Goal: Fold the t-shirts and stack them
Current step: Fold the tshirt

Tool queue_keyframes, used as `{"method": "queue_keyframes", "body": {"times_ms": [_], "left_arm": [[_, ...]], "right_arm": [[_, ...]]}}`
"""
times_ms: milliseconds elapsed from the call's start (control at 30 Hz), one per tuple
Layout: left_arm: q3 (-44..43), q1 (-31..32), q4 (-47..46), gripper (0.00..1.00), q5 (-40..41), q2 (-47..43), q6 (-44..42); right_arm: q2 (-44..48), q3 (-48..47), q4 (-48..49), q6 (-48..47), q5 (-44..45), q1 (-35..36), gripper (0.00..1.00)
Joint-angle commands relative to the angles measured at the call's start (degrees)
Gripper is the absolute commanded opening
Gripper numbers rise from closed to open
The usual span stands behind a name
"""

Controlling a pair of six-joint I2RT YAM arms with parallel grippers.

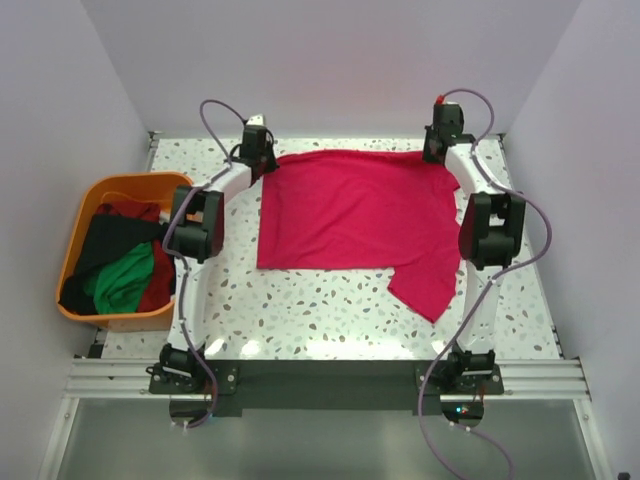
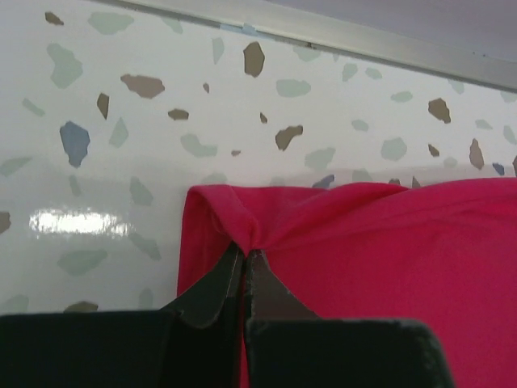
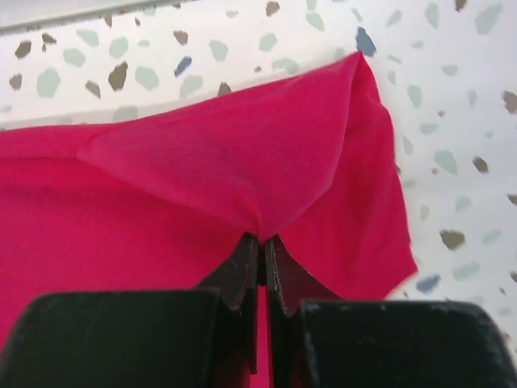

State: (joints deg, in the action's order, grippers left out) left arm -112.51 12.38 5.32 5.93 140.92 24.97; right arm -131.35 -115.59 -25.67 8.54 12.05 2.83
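Observation:
A crimson-pink t-shirt lies spread across the middle of the table, one sleeve trailing toward the front right. My left gripper is shut on its far left corner, the cloth bunched at the fingertips. My right gripper is shut on its far right corner, the cloth pulled up into a peak. The green, black and dark red shirts lie crumpled in the tub.
An orange plastic tub stands at the left edge of the speckled table. A metal rail and the back wall run just behind both grippers. Side walls close in left and right.

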Motion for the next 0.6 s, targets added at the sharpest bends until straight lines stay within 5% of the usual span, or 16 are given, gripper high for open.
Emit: {"method": "queue_keyframes", "body": {"times_ms": [0, 267, 567], "left_arm": [[8.3, -0.2, -6.5, 0.0, -2.4, -10.2, 0.8], [27.8, -0.1, -12.0, 0.0, -4.9, -22.6, 3.5], [37.9, 0.1, -9.3, 0.0, -4.7, -28.9, 4.0]], "right_arm": [[12.9, 7.2, 4.0, -1.8, 1.0, -0.1, 0.0], [24.4, 24.7, 3.8, -4.1, 5.9, -0.1, 0.0], [31.6, 35.1, 0.7, -3.7, 6.9, -0.1, 0.0]]}}
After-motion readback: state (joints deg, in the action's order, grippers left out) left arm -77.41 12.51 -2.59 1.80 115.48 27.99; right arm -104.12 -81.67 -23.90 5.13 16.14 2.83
